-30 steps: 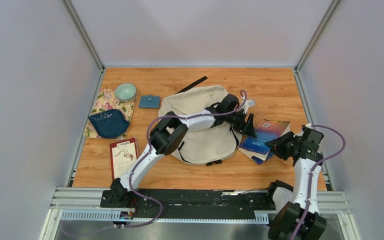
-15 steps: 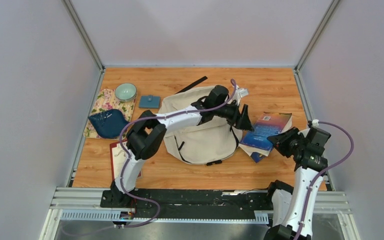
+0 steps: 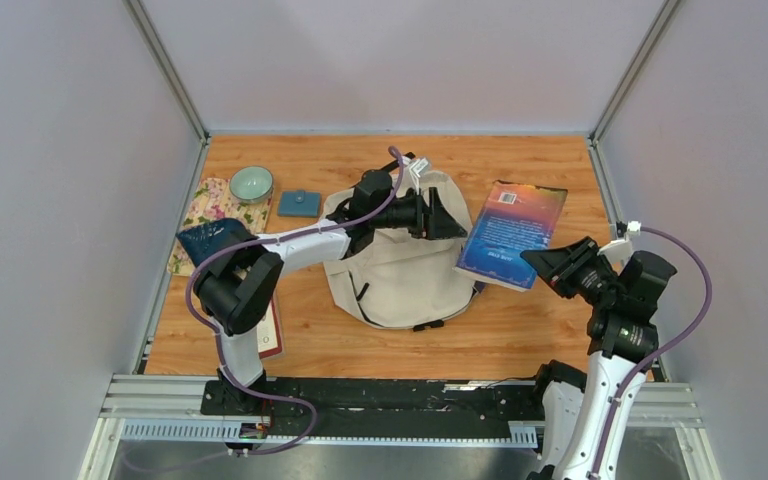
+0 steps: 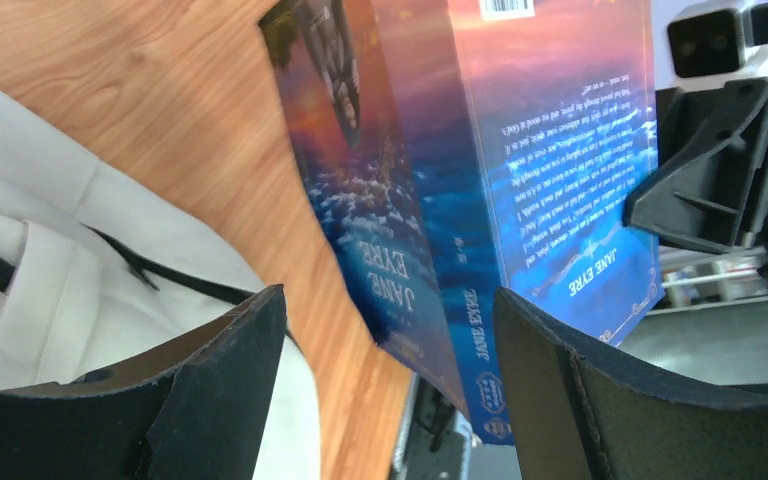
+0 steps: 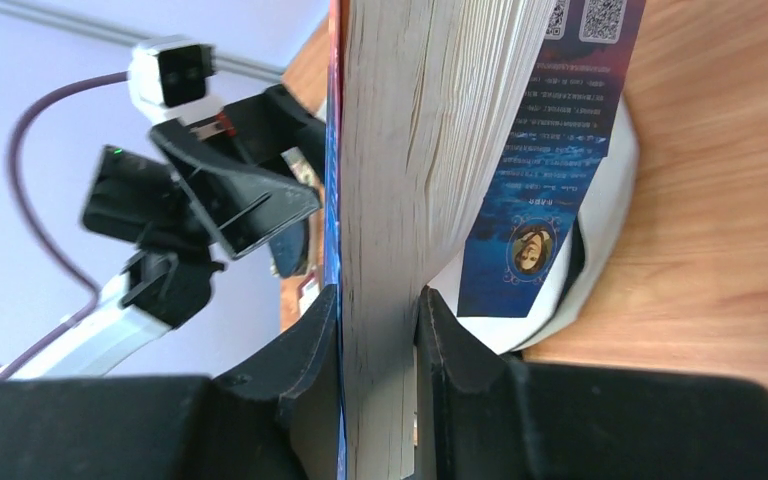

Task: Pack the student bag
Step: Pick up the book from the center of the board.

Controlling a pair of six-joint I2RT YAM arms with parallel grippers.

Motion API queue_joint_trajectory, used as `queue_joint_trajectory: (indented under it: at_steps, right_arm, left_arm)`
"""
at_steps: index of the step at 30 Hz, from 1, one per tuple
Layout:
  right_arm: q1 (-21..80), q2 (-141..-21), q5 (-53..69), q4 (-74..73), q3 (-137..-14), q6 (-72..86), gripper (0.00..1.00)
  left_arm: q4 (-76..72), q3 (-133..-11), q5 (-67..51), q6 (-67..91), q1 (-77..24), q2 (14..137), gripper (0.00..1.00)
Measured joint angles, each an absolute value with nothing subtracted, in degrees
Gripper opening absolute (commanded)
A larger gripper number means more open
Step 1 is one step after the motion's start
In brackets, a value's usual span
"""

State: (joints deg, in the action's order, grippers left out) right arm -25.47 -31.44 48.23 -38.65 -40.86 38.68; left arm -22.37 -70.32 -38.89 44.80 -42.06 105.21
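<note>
Our student bag (image 3: 400, 275) lies flat in the middle of the worktop (image 3: 560, 170); we cannot see inside it. Our left gripper (image 3: 448, 216) hangs released over its upper edge. Our right gripper (image 3: 543, 265) grasps a blue book (image 3: 512, 230), held up just right of the bag.

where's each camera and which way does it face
top external: overhead, behind; looks down on table, student bag, book; left arm, right arm show
left wrist: looks past the open left gripper at book and right gripper
right wrist: looks along the right gripper, shut on the book, toward the left gripper
shared: all show the book; wrist views show each other's gripper
</note>
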Motion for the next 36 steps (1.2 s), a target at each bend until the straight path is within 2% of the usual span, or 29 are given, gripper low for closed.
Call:
queue_joint_trajectory:
  at_steps: [11, 19, 21, 22, 24, 25, 28, 30, 31, 36]
  right_arm:
    - [-23.79, -29.89, 56.42, -32.03, -40.75, 43.27, 0.00]
    - [-22.87, -29.19, 60.45, -24.69, -37.36, 47.42, 0.00]
    - [-22.48, -29.32, 61.10, -23.57, -37.10, 47.99, 0.00]
    - [-22.33, -29.32, 61.36, -23.05, -37.08, 48.10, 0.00]
    - [-22.00, -29.32, 62.13, -22.35, -37.08, 48.16, 0.00]
    - [-21.87, -29.30, 62.37, -22.50, -37.08, 47.44, 0.14]
    - [-21.76, -29.54, 60.66, -26.15, -37.71, 43.38, 0.64]
    - [-21.65, -29.93, 57.60, -30.89, -39.33, 40.86, 0.75]
    - [-21.65, -29.95, 55.96, -32.38, -40.12, 39.88, 0.88]
    - [-21.63, -27.75, 45.95, -39.68, -44.75, 35.22, 0.91]
  left_arm:
    - [-56.16, -67.11, -44.42, 70.54, -41.30, 110.50, 0.83]
    - [-62.41, -72.07, -47.88, 77.19, -41.95, 114.26, 0.82]
    - [-62.89, -74.83, -49.06, 78.24, -42.57, 115.83, 0.67]
    - [-62.94, -75.85, -49.45, 78.63, -42.92, 116.53, 0.44]
    - [-62.74, -77.03, -50.00, 79.44, -43.55, 117.40, 0.15]
    - [-62.67, -77.12, -50.11, 80.29, -43.64, 117.56, 0.00]
    - [-63.05, -76.55, -50.37, 80.64, -43.44, 117.49, 0.00]
    - [-63.37, -73.76, -49.91, 80.73, -42.89, 116.79, 0.00]
    - [-63.37, -71.24, -50.06, 80.53, -42.22, 115.96, 0.00]
    - [-60.93, -56.64, -49.95, 79.50, -38.11, 112.09, 0.00]
